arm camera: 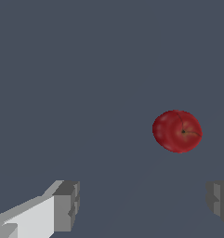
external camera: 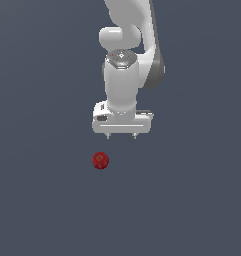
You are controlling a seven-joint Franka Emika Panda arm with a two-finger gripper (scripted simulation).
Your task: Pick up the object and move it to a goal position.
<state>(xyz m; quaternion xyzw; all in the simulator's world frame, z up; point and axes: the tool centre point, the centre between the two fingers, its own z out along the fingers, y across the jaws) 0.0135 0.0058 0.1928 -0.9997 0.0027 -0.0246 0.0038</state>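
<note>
Apple-like ball (external camera: 100, 160), dark red, fully visible, untouched.
Gripper (external camera: 121, 135): fingers spread, empty; wrist view crops one fingertip (arm camera: 221, 202).

The white end effector (external camera: 121, 135) hangs above the apart-lying red apple (external camera: 100, 160), fingers spread.

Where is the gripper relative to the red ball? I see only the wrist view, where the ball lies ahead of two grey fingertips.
Observer: In the exterior view the gripper hangs apart from the apple-like ball, which sits lower in the picture and toward that view's left.
Operator: Is the ball touched by anything?
Observer: No. Bare grey floor shows all around it.
Operator: Is the arm tilted?
Observer: The white wrist section stands roughly vertical in that picture, gripper pointing down.
</note>
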